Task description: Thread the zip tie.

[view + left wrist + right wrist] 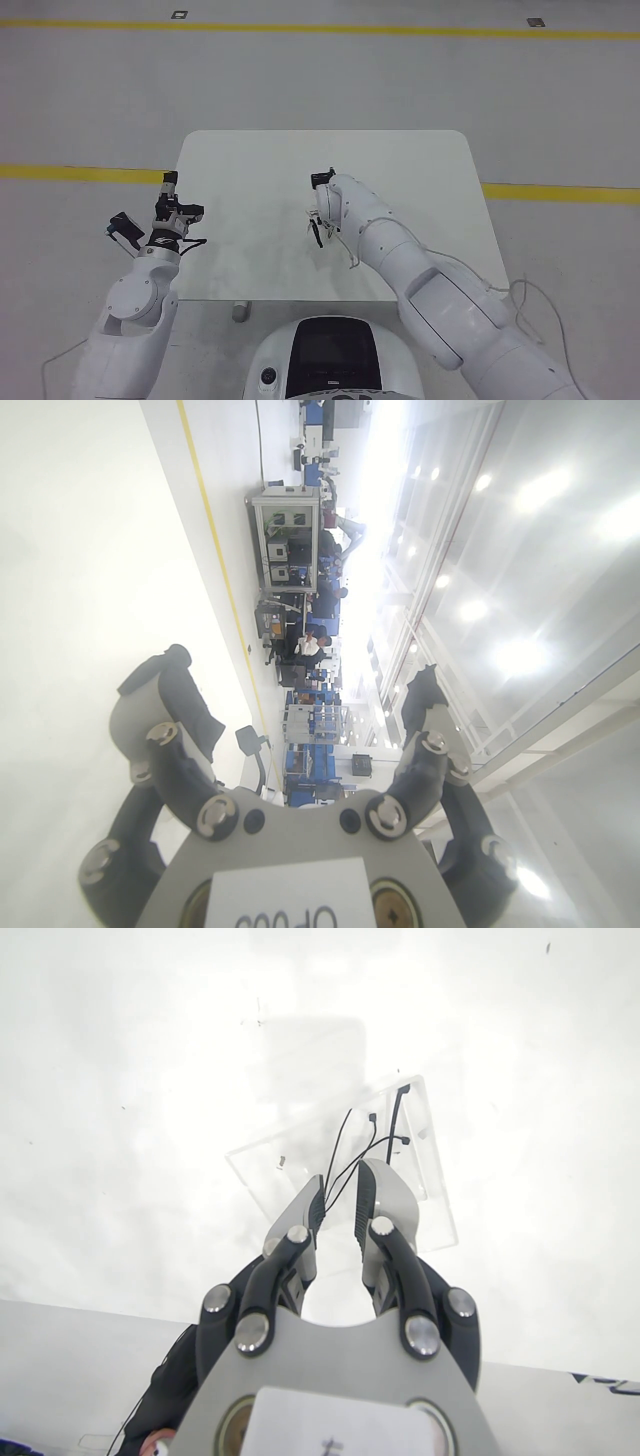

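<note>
Zip ties (397, 1113) between slightly parted right fingers (367, 1198), seemingly ungripped, left fingers (175, 695) spread wide

The zip ties (398, 1110) are black, the tray (435, 1198) clear, the table (400, 170) white, floor lines (300, 27) yellow.

The top camera looked down at the table (400, 180); the right wrist camera faced it closely, the left wrist's the hall (310, 600).
</note>
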